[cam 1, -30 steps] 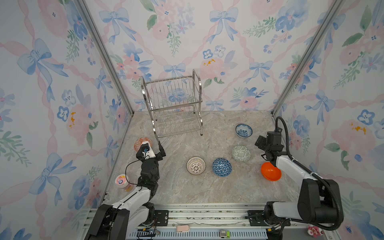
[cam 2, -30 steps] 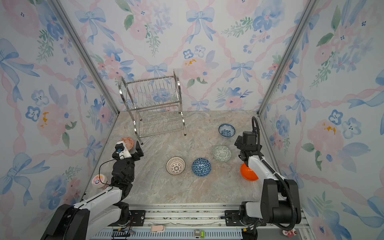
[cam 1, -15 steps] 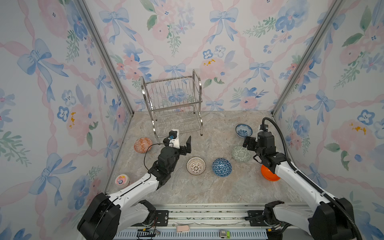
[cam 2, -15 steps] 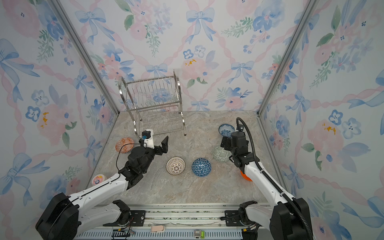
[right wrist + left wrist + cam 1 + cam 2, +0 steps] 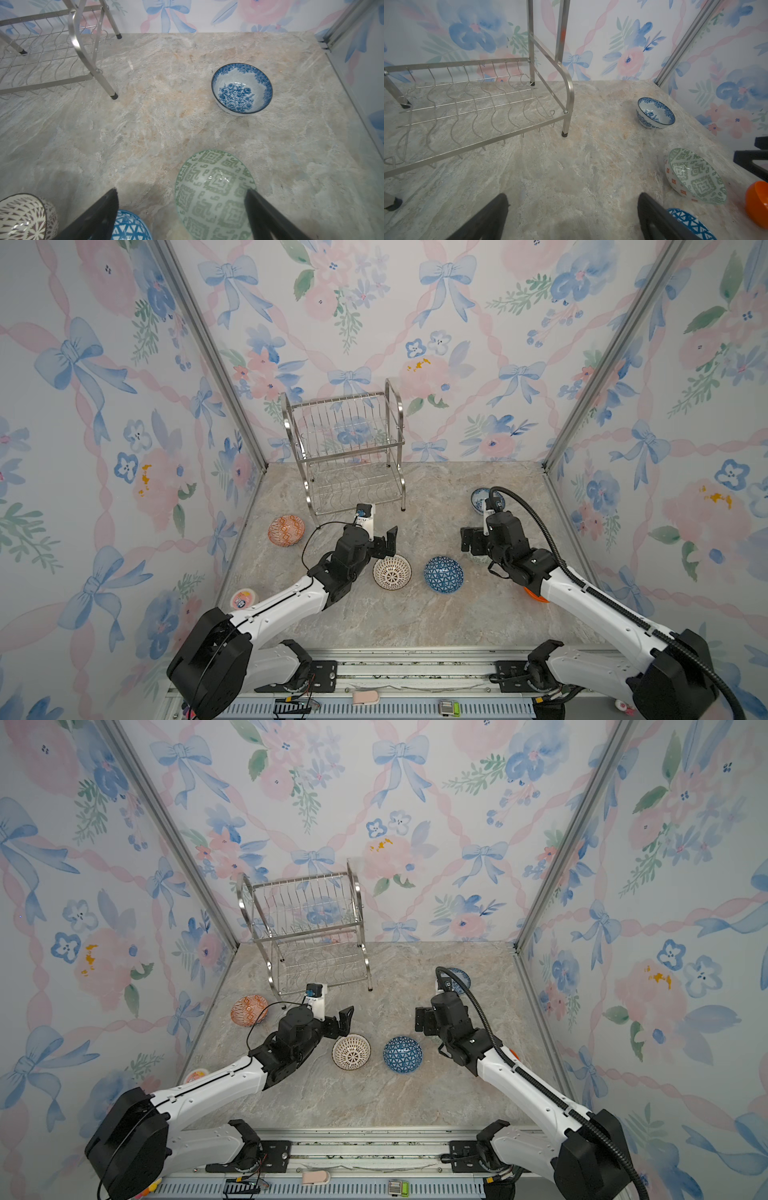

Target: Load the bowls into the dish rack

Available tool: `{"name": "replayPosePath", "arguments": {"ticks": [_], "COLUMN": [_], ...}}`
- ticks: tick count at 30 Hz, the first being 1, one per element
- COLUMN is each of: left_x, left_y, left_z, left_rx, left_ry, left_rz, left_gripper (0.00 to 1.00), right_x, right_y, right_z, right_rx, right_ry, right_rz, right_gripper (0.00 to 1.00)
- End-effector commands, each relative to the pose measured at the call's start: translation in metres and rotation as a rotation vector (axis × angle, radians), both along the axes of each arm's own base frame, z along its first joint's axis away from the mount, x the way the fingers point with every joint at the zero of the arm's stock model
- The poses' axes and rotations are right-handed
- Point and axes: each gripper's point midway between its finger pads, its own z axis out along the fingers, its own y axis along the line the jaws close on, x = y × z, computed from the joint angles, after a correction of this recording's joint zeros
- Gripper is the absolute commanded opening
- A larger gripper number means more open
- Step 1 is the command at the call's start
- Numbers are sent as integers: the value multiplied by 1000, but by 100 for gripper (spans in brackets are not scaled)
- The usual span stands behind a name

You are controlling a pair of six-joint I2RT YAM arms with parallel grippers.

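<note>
The steel dish rack [image 5: 353, 448] stands at the back with both tiers bare. On the table lie an orange-red bowl [image 5: 286, 530], a white lattice bowl [image 5: 392, 571] and a blue triangle-patterned bowl [image 5: 443, 574]. My left gripper [image 5: 378, 533] hangs open just behind the lattice bowl, over bare table [image 5: 572, 209]. My right gripper [image 5: 478, 526] is open above the tilted grey-green bowl [image 5: 214, 191], which lies on the table well below its fingers. A blue-white bowl [image 5: 242, 89] stands beyond it. The right arm hides most of the plain orange bowl [image 5: 757, 203].
A small pink-lidded toy cup [image 5: 244, 598] sits by the left wall near the front. Flowered walls close in the left, back and right sides. The rack's front right leg [image 5: 565, 133] stands just ahead of my left gripper. A metal rail [image 5: 415, 672] runs along the front edge.
Both arms swung in from the side walls toward the middle. The left gripper left the orange-red bowl for the lattice bowl; the right moved over the grey-green bowl. Both stayed open.
</note>
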Motion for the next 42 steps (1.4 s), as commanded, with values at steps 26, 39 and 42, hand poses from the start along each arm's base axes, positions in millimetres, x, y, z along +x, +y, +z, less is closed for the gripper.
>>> {"name": "replayPosePath", "arguments": {"ticks": [26, 39, 42], "left_x": [-68, -61, -59], "left_y": [23, 19, 12], "left_z": [-134, -136, -137], "left_rx": [110, 100, 76], "left_ry": [577, 573, 573], "left_rz": [39, 45, 30], "left_gripper": [74, 32, 21], "right_x": [-27, -29, -27], "right_y": [70, 74, 79], "right_z": [-36, -39, -39], "right_rx": [-40, -35, -18], "right_ry": [137, 148, 154], "right_rz": [103, 104, 104], "right_gripper": [97, 97, 97]}}
